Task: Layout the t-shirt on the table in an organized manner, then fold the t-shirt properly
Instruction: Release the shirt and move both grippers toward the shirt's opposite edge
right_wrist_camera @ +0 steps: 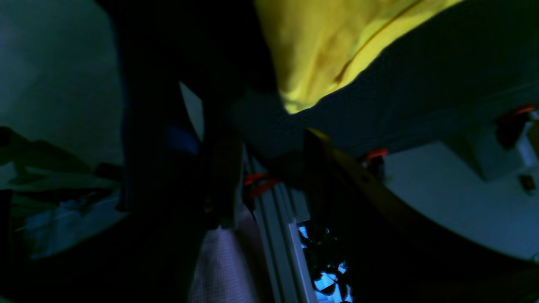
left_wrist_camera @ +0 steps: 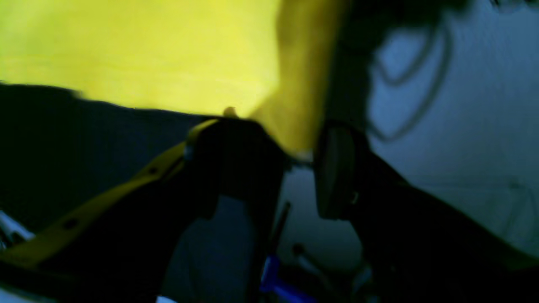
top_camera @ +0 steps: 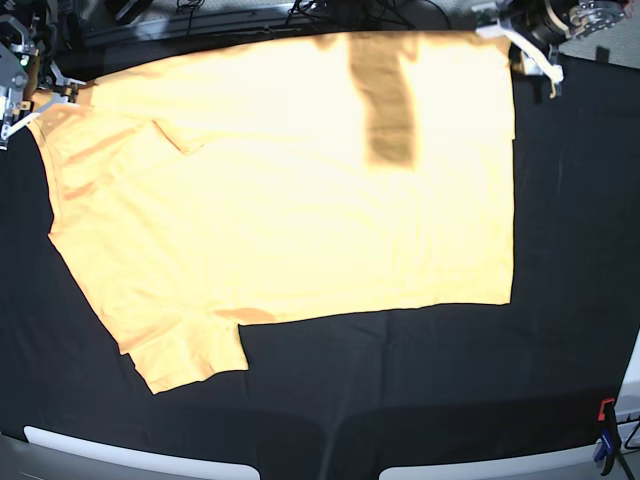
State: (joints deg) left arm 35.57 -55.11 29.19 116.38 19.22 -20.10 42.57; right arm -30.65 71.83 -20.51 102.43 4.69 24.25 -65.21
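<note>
Across the counter (top_camera: 560,300) the t-shirt (top_camera: 300,200) lies spread nearly flat. Left pincer (left_wrist_camera: 301,162) stands parted at a far corner, empty; the right pincer (right_wrist_camera: 257,139) is open and empty too. Limp, light cloth; best pinched at hems or corners.

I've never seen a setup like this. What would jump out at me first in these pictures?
The big orange-yellow t-shirt grabs the eye: it lies spread nearly flat across the upper part of the black table, one sleeve pointing toward the lower left. Next come the two robot grippers at its far corners, the left gripper at upper right and the right gripper at upper left. A dark rectangular shadow crosses the shirt near the top.
</note>
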